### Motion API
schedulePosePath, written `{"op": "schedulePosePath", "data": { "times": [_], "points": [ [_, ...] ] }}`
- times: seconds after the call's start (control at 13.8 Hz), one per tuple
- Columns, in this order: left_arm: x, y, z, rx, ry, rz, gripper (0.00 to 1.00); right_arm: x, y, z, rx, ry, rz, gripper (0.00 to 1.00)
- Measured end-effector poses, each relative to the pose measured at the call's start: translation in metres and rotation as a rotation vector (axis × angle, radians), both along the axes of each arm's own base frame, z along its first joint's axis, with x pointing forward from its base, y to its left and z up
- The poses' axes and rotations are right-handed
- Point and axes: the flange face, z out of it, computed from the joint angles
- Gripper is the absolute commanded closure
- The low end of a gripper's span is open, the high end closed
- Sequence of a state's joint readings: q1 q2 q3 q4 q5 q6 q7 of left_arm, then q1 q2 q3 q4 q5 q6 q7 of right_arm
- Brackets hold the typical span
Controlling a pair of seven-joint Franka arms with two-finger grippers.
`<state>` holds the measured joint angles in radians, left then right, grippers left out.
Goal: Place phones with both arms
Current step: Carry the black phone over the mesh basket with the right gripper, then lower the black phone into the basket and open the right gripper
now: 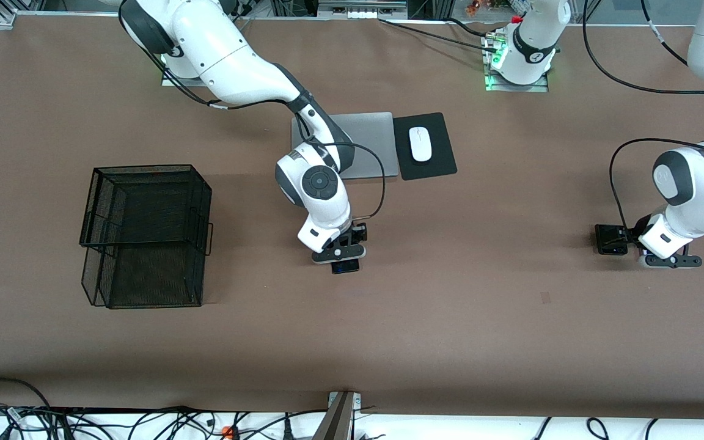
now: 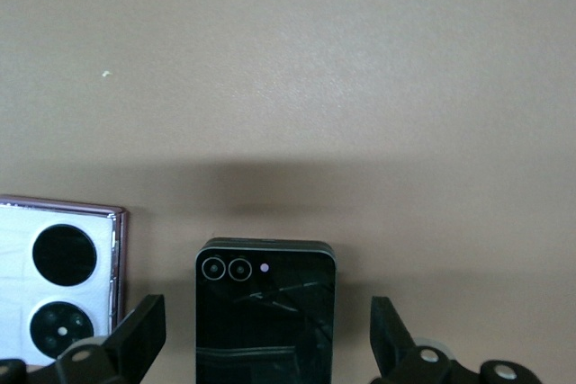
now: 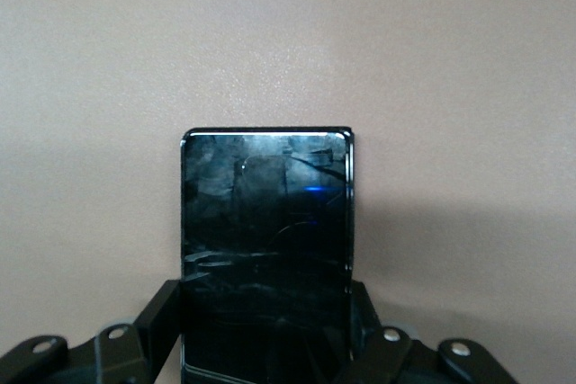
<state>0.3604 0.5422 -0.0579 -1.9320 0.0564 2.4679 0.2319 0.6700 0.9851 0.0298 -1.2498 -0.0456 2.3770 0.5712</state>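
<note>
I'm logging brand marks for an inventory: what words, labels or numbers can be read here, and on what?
None can be read.
Long black phone: bare glass, only reflections.
Black flip phone: no lettering.
Lilac-white flip phone: no lettering.
Arm joint emblems: too small to read.

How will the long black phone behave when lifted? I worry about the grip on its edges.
The long black phone looks like a stiff flat slab, so it should not bend. Its glossy, reflective face suggests smooth sides that might slip between the right gripper's fingers, shut on its edges. Held at one end, it may sag downward.
</note>
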Motion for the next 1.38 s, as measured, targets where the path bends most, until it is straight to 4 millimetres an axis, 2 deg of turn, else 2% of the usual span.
{"op": "schedulePosePath", "data": {
  "times": [0.22, 0.36, 0.44, 0.51, 0.65, 0.8, 0.87, 1.02, 1.16, 1.38],
  "points": [
    [-0.005, -0.004, -0.007, -0.001, -0.008, 0.026, 0.0, 0.001, -0.001, 0.001, -0.003, -0.001, -0.001, 0.71],
    [-0.007, -0.004, -0.009, -0.001, -0.006, 0.027, 0.0, 0.01, -0.013, 0.006, -0.036, 0.004, -0.015, 0.71],
    [-0.007, -0.005, -0.01, -0.001, -0.006, 0.027, 0.0, 0.017, -0.021, 0.016, -0.056, 0.005, -0.028, 0.71],
    [-0.008, -0.005, -0.01, -0.002, -0.006, 0.026, 0.0, 0.026, -0.03, 0.034, -0.068, -0.007, -0.043, 0.71],
    [-0.008, -0.005, -0.011, -0.002, -0.003, 0.024, 0.0, 0.044, -0.053, 0.086, -0.092, -0.021, -0.084, 0.7],
    [-0.009, -0.007, -0.012, -0.004, -0.001, -0.002, 0.0, 0.061, -0.095, 0.151, -0.127, 0.003, -0.147, 0.69],
    [-0.009, -0.006, -0.013, -0.004, -0.001, -0.022, 0.0, 0.068, -0.126, 0.184, -0.152, 0.027, -0.169, 0.69],
    [-0.009, -0.005, -0.014, -0.004, 0.0, -0.045, 0.0, 0.076, -0.19, 0.236, -0.211, 0.077, -0.179, 0.69],
    [-0.01, -0.004, -0.014, -0.003, -0.001, -0.066, 0.0, 0.073, -0.25, 0.265, -0.248, 0.109, -0.148, 0.69],
    [-0.012, 0.008, -0.014, 0.002, -0.003, -0.08, 0.0, 0.045, -0.342, 0.277, -0.249, 0.171, -0.114, 0.69]
  ]
}}
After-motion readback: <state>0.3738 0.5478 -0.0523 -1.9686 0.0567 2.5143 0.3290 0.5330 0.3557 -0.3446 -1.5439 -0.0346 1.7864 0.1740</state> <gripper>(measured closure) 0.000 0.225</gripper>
